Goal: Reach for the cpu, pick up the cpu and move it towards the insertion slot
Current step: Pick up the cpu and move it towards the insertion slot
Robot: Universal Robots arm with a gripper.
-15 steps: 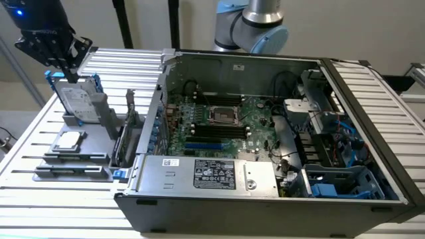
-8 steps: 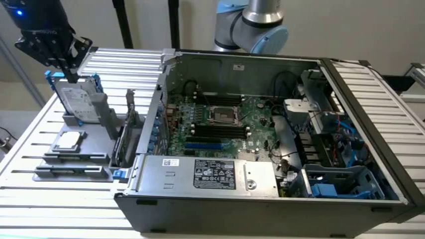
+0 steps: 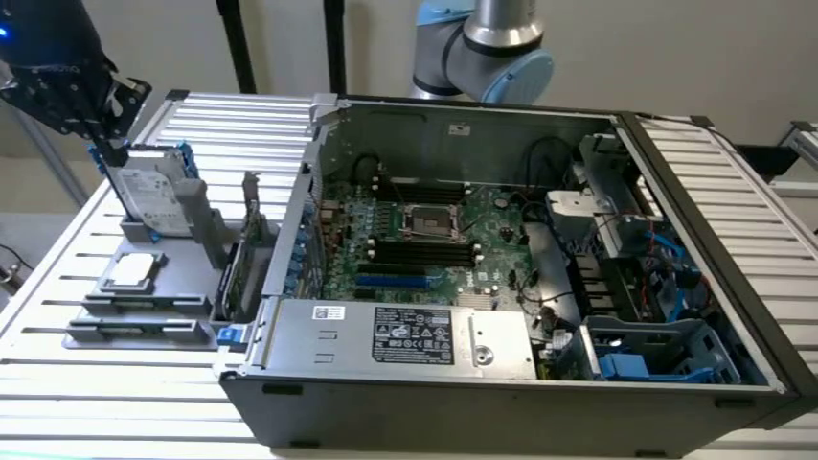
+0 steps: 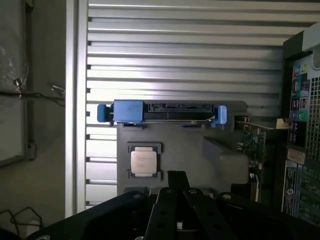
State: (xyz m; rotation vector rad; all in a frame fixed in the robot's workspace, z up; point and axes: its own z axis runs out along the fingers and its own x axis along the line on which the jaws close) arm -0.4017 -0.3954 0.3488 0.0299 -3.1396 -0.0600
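**Exterior view.** The gripper (image 3: 79, 96) is hanging high over the table (image 3: 115, 402), above the upright hard drive (image 3: 149, 196) at this view's left, and is carrying nothing. I cannot tell how its jaws are standing. The cpu (image 3: 132, 271) is lying flat in a grey fixture (image 3: 141, 321), just in front of the drive and well apart from the gripper. The insertion slot (image 3: 432, 222) is sitting on the motherboard inside the open computer case (image 3: 383, 383), well to this view's right of the chip. The case wall is standing between them.

**Wrist view.** The camera is looking down on the chip, which is resting in its recess near the drive.

**Judgement.** The chip is looking light, stiff and thin, and probably fragile underneath. A hold on two opposite rim edges is looking soundest. The drive and the recess walls are crowding any descent.
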